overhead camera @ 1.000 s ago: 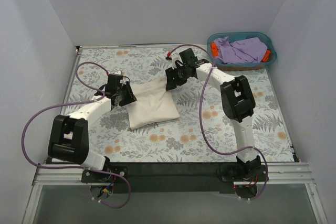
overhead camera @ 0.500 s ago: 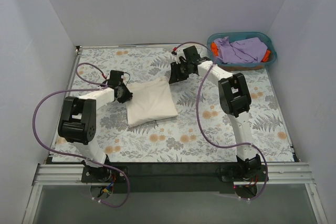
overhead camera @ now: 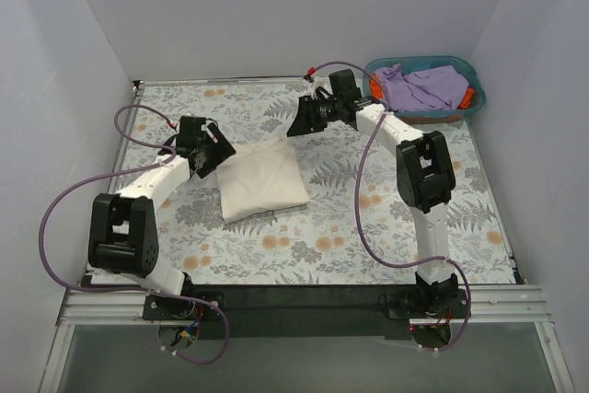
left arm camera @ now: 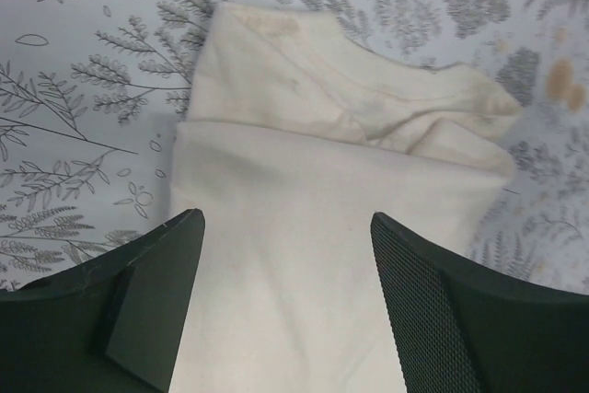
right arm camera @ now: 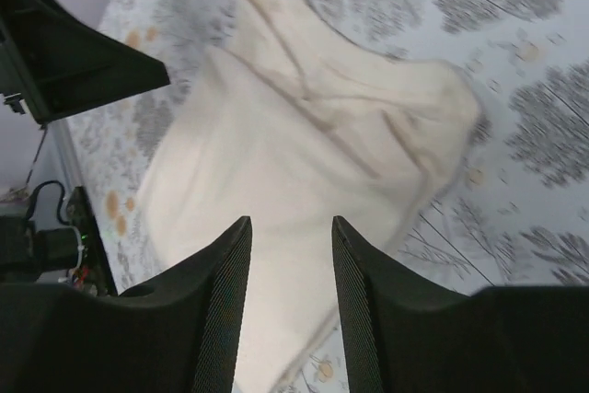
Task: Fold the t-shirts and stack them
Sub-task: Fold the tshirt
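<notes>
A cream t-shirt (overhead camera: 264, 181) lies folded into a rough rectangle on the flowered table, left of the middle. In the left wrist view the cream t-shirt (left arm camera: 313, 227) fills the middle, its collar end folded at the top. My left gripper (overhead camera: 219, 148) hovers at the shirt's upper left corner, open (left arm camera: 287, 223), holding nothing. Raised above the shirt's far right corner, my right gripper (overhead camera: 296, 126) looks down on the cloth (right arm camera: 304, 135). It is open (right arm camera: 290, 223) and nothing is between its fingers. A lavender t-shirt (overhead camera: 425, 87) and an orange-red one (overhead camera: 375, 87) lie in the basket.
The teal plastic basket (overhead camera: 471, 74) stands at the table's back right corner. White walls close in the table on three sides. The flowered tablecloth (overhead camera: 368, 218) runs bare in front and to the right of the cream shirt. Purple cables loop from both arms.
My left gripper has opened and drawn back from the shirt's left edge. My right gripper has lifted off the shirt's far corner and moved back toward the basket.
</notes>
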Available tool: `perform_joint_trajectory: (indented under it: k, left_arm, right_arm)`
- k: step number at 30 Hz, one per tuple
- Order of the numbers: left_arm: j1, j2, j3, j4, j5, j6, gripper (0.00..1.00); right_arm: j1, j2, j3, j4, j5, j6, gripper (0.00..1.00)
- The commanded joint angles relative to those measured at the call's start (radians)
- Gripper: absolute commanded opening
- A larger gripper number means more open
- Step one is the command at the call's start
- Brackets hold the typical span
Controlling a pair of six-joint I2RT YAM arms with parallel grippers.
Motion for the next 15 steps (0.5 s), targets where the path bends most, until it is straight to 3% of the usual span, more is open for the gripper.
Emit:
perform_joint_trajectory:
  k: [1,4,6,10,15]
  left_arm:
    - [-0.009,-0.13,0.002,-0.026,0.081,0.007,0.68]
    - [-0.02,-0.161,-0.034,-0.003,0.124,-0.02,0.67]
    - [-0.022,-0.152,-0.065,0.028,0.16,-0.032,0.61]
    - [-0.022,-0.048,-0.065,0.088,0.135,-0.042,0.38]
    - [-0.009,0.097,-0.022,0.143,0.106,-0.049,0.32]
  right_arm:
    - [0.054,-0.051,-0.015,0.149,-0.195,0.091,0.41]
    - [0.097,-0.013,-0.035,0.247,-0.259,0.203,0.43]
    - [0.116,0.015,-0.035,0.312,-0.276,0.267,0.43]
    - [0.136,0.128,0.011,0.373,-0.296,0.33,0.42]
    - [0.111,0.22,0.045,0.385,-0.21,0.364,0.42]
